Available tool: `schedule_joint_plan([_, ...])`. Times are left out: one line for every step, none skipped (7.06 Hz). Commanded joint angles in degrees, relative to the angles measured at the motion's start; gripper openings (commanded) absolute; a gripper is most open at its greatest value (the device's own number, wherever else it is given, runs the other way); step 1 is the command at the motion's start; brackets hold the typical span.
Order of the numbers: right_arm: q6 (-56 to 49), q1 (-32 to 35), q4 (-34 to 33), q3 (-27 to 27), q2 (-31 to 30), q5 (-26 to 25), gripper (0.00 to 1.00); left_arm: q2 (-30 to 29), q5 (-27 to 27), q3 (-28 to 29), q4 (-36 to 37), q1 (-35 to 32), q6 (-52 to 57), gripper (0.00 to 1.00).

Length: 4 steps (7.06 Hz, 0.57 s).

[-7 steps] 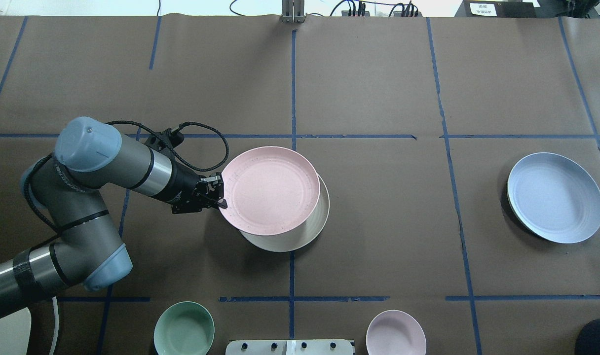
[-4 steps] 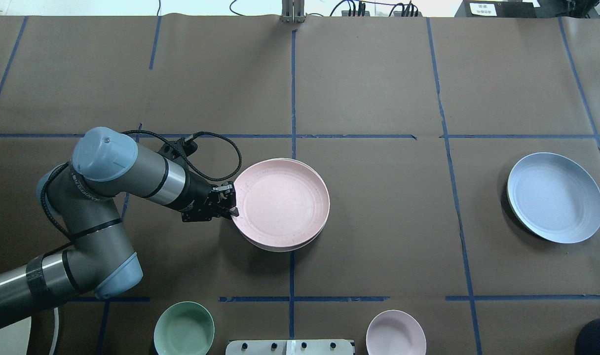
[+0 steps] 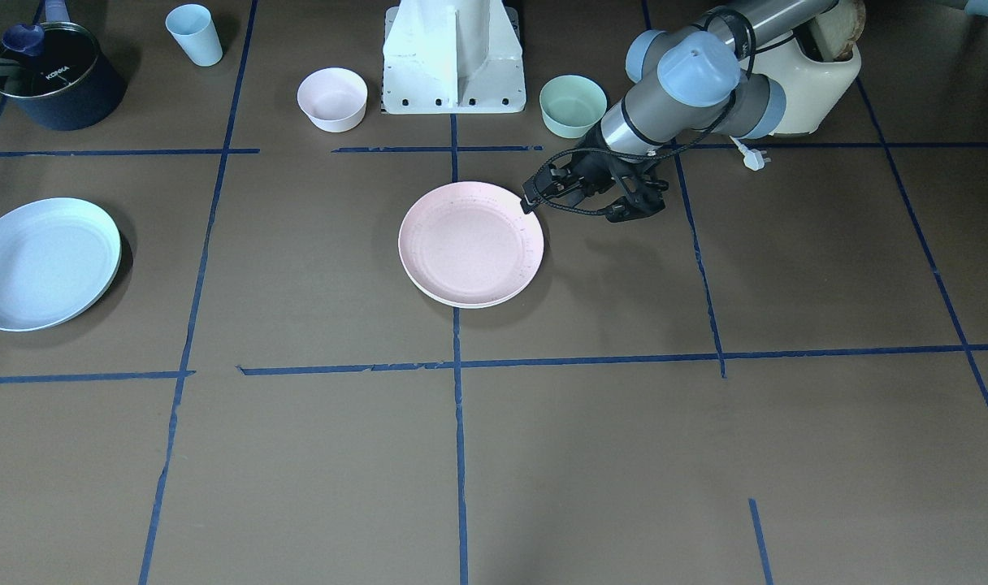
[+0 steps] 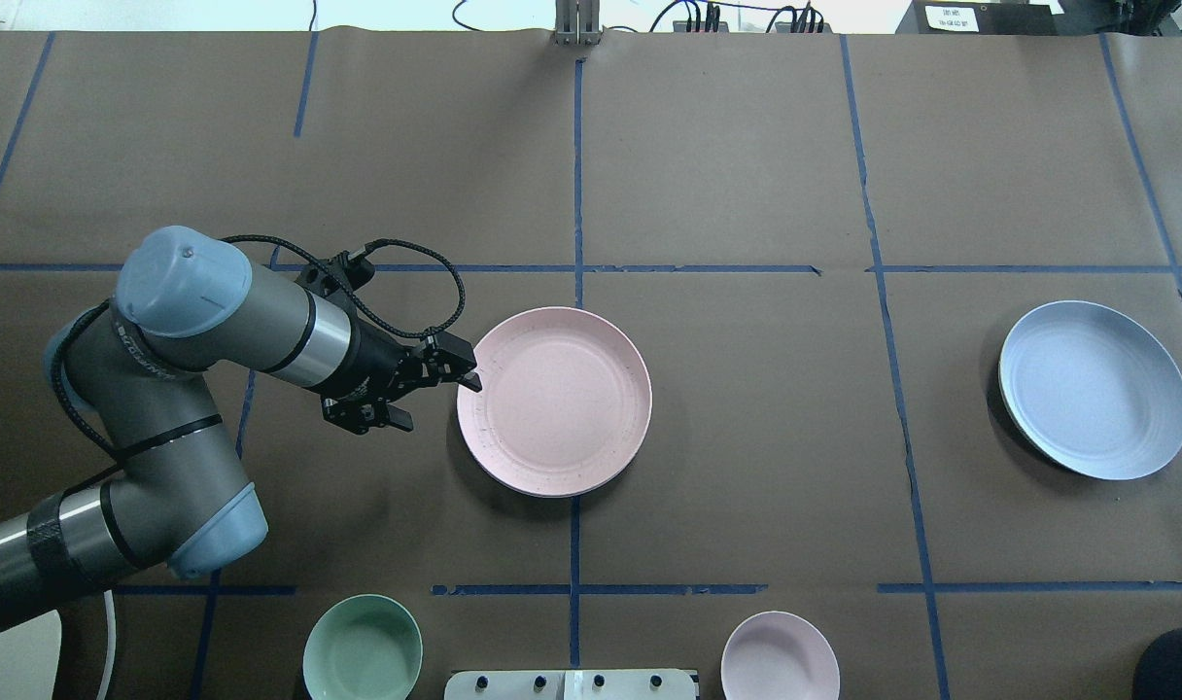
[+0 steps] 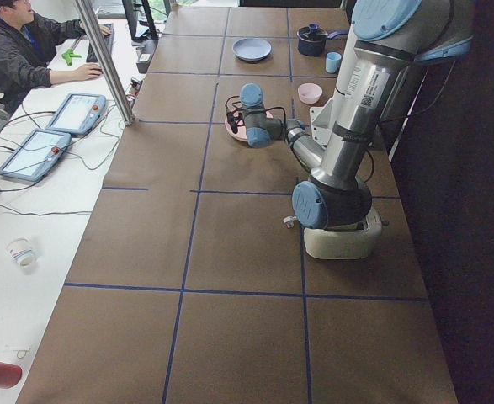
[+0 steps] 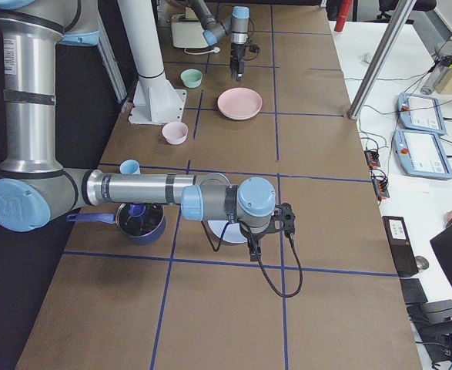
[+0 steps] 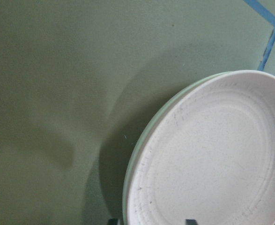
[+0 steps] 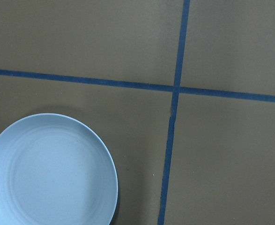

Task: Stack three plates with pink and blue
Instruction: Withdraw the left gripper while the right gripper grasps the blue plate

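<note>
The pale pink plate (image 4: pixel 554 401) lies flat on the cream-white plate, which shows only as a thin rim under it in the left wrist view (image 7: pixel 131 176). The pair sits at the table's middle. My left gripper (image 4: pixel 458 375) is open and empty, just off the pink plate's left rim; its tips show apart in the left wrist view (image 7: pixel 150 221). The pale blue plate (image 4: pixel 1094 389) lies alone at the far right and also shows in the right wrist view (image 8: pixel 50 171). My right gripper (image 6: pixel 253 248) hovers beside the blue plate; I cannot tell if it is open or shut.
A green bowl (image 4: pixel 363 647) and a small pink bowl (image 4: pixel 781 656) stand near the robot's base (image 3: pixel 453 57). A dark pot (image 3: pixel 51 77) and a pale blue cup (image 3: pixel 195 34) stand at the robot's right corner.
The pink plate came down from an offset tilt to lie squarely on the cream plate. My left gripper let go of its rim and drew back a little.
</note>
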Motion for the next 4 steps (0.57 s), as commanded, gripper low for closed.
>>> schedule_joint_plan([16.75, -7.67, 17.36, -0.38, -4.72, -4.52, 1.0, 0.91, -0.34, -8.25, 12.32, -1.42, 2.64, 1.0])
schedule_joint_plan([26.79, -10.85, 28.01, -3.43, -5.44, -5.52, 1.0, 1.0, -0.34, -11.24, 17.07, -2.03, 6.14, 1.0])
schedule_joint_plan([33.07, -14.71, 36.56, -8.15, -5.63, -5.7, 1.0, 1.78, -0.34, -13.8, 21.38, -2.65, 8.43, 1.0])
schedule_joint_plan([35.04, -16.75, 42.56, -12.2, -5.63, -5.79, 1.0, 3.62, -0.34, -16.43, 22.64, -3.35, 8.98, 1.0])
